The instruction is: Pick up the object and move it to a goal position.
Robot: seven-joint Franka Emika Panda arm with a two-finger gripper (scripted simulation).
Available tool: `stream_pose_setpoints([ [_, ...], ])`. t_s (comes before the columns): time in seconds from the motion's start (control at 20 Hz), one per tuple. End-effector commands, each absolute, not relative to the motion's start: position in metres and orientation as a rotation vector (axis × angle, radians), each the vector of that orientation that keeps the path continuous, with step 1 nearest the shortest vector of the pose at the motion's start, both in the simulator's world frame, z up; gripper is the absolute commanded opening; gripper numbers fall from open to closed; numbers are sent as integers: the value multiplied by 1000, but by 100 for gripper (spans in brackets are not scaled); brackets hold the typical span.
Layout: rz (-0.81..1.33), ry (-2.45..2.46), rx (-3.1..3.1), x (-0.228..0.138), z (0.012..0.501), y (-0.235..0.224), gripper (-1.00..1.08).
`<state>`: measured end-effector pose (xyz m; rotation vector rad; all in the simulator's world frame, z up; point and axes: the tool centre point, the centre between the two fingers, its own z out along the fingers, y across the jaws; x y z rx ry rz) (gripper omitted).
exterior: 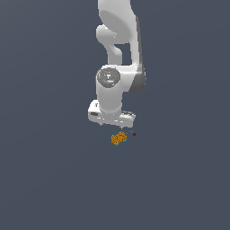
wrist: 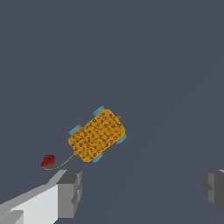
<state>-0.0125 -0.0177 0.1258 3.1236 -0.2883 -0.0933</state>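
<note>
The object (exterior: 119, 138) is a small oblong orange thing with speckled texture and cyan-teal bits at its edges. It lies on the dark floor just below the arm's hand in the exterior view. In the wrist view the object (wrist: 97, 135) lies tilted, ahead of the fingers, nearer to one grey fingertip (wrist: 70, 192) than to the other. My gripper (wrist: 140, 192) is open and empty, above the object and apart from it. In the exterior view the gripper (exterior: 120, 128) shows only as a short tip under the hand.
A tiny dark red dot (exterior: 134, 134) sits just to the exterior view's right of the object. In the wrist view the red dot (wrist: 47, 161) joins the object by a thin string. The floor (exterior: 54, 179) is plain dark grey.
</note>
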Motion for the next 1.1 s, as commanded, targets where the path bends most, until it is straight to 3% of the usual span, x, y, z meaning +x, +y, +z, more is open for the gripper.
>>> stream_pose_setpoints([
  [0.0, -89, -366, 3116, -12, 122, -13, 100],
  [1.05, -38, -1155, 2918, -12, 86, 26, 100],
])
